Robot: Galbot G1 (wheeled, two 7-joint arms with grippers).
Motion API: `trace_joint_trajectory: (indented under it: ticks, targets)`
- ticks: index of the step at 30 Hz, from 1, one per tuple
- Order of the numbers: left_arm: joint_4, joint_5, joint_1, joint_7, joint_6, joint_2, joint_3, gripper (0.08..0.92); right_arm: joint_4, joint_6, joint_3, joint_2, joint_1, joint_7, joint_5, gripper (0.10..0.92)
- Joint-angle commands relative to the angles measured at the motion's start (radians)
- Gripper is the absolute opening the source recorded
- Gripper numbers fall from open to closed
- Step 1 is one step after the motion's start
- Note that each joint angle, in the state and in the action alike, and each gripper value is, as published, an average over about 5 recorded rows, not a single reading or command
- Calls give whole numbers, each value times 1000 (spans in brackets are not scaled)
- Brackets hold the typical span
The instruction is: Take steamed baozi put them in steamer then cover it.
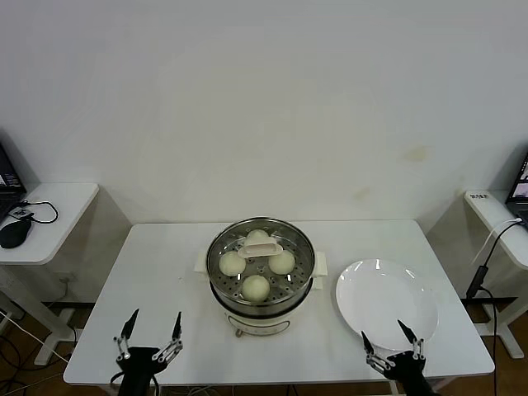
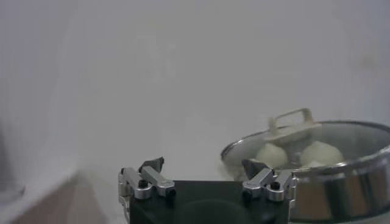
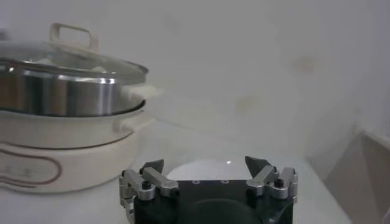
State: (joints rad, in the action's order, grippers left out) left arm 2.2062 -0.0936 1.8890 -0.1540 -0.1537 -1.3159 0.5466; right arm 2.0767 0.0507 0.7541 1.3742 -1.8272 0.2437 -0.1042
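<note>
The steamer (image 1: pixel 261 307) stands mid-table, a shiny steel pot on a white base. Several cream-white baozi (image 1: pixel 256 287) lie on its perforated tray. The clear glass cover (image 1: pixel 223 247) rests on top, its cream bar handle (image 1: pixel 260 245) at the centre. In the left wrist view the steamer (image 2: pixel 341 192) and the baozi (image 2: pixel 272 154) under the cover (image 2: pixel 341 131) show beyond my fingers. The right wrist view shows the steamer (image 3: pixel 61 97) and cover (image 3: pixel 67 58) from the side. My left gripper (image 1: pixel 149 334) sits open at the table's near edge, left of the steamer. My right gripper (image 1: pixel 390 341) is open near the plate's front rim.
A white plate (image 1: pixel 385 304) lies bare to the right of the steamer; its rim (image 3: pixel 201 165) shows in the right wrist view. Small side tables stand at far left (image 1: pixel 45 216) and far right (image 1: pixel 499 219), with cables and a mouse (image 1: pixel 15 232).
</note>
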Motion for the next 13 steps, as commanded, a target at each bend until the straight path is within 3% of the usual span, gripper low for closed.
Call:
trace_joint_trajectory:
  ticks: [1, 13]
  targets:
    - [-21, -146, 83, -51, -69, -7, 47, 823, 25, -33, -26, -16, -40, -23, -56, 823]
    - [-33, -123, 82, -29, -76, -15, 47, 823, 76, -142, -41, -7, -49, -63, -44, 823]
